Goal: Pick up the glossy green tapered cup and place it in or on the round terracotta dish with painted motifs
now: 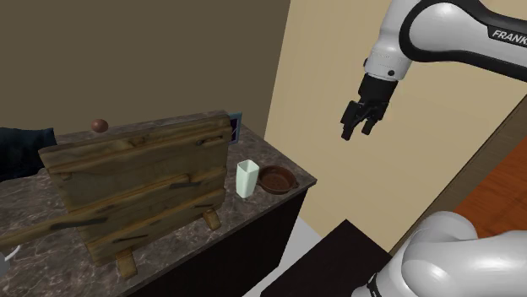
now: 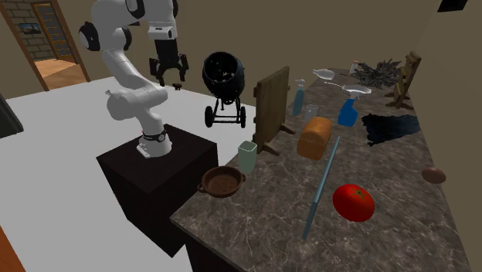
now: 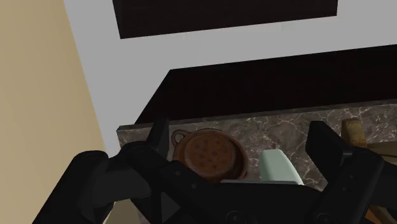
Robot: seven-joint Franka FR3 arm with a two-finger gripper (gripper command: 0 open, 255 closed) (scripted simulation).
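1. Hand [image 1: 358,118] is spread, holds nothing, and hangs high, well apart from the surface [image 1: 51,198].
2. Pale green cup [image 1: 246,179] stands upright at the surface's corner, just beside the terracotta dish [image 1: 278,179], on the shoulder view's left of it.
3. Wooden board [image 1: 139,181] stands further left.

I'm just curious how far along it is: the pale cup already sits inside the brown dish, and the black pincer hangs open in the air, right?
Not quite. The pale cup stands on the counter beside the brown dish, not inside it, as the second exterior view shows. The pincer does hang open in the air.
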